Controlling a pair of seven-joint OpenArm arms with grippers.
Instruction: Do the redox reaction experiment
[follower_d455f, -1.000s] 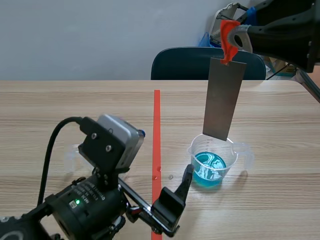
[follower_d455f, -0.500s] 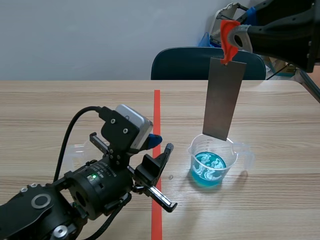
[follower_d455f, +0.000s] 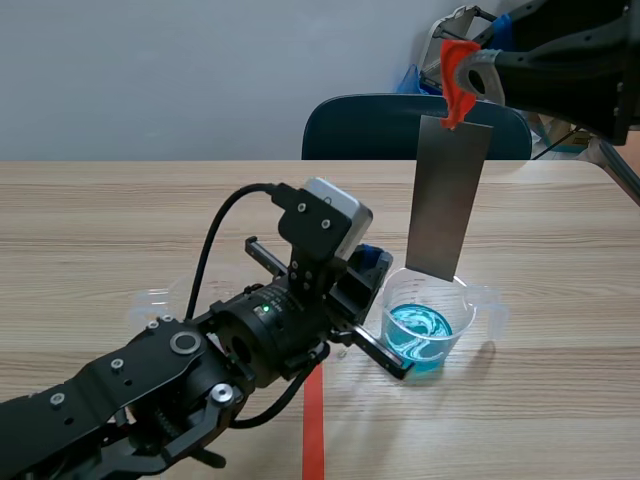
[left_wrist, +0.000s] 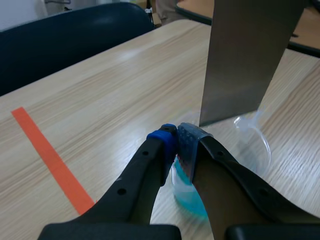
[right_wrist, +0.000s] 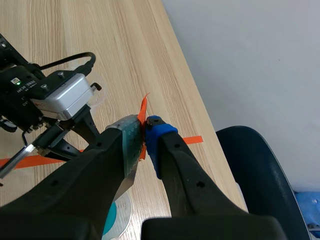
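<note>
A clear beaker (follower_d455f: 462, 312) with blue liquid (follower_d455f: 420, 335) stands right of the red tape line. Over it hangs a grey metal plate (follower_d455f: 447, 195), its lower edge just above the rim. An orange clip (follower_d455f: 458, 85) holds the plate's top, and my right gripper (follower_d455f: 468, 72) is shut on that clip (right_wrist: 144, 120). My left gripper (follower_d455f: 378, 268) is at the beaker's left side. In the left wrist view the left gripper (left_wrist: 179, 136) is shut beside the beaker, and the plate (left_wrist: 250, 55) hangs just ahead.
A second, empty clear beaker (follower_d455f: 158, 298) stands at the left, partly hidden behind my left arm. A dark blue chair (follower_d455f: 380, 125) sits at the table's far edge. The red tape line (follower_d455f: 314, 215) runs down the middle.
My left arm has swung from the near left across the tape line to the beaker, and its gripper has gone from open to shut. The right arm and plate have not moved.
</note>
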